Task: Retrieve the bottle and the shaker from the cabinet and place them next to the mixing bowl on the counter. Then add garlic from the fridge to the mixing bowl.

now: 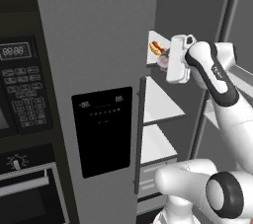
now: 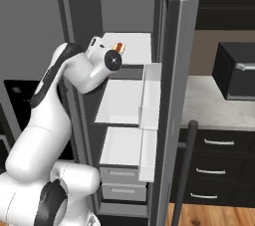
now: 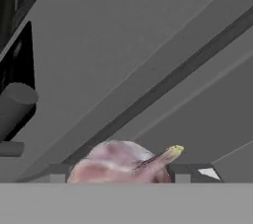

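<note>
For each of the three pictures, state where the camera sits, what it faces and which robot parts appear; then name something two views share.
Left base view: behind the arm's left, facing the open fridge; arm at right, gripper by the garlic.
Right base view: behind its right, facing the fridge shelves; arm at left.
Hand view: on the hand, looking along the gripper at the garlic.
Shared: both base views show the hot dog.

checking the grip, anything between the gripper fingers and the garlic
Can't tell: in the hand view the garlic sits low in the frame, its lower part hidden behind a grey edge.

1 garlic bulb (image 3: 118, 165), 1 hot dog (image 1: 157, 47), 3 fridge shelves (image 2: 122, 101)
</note>
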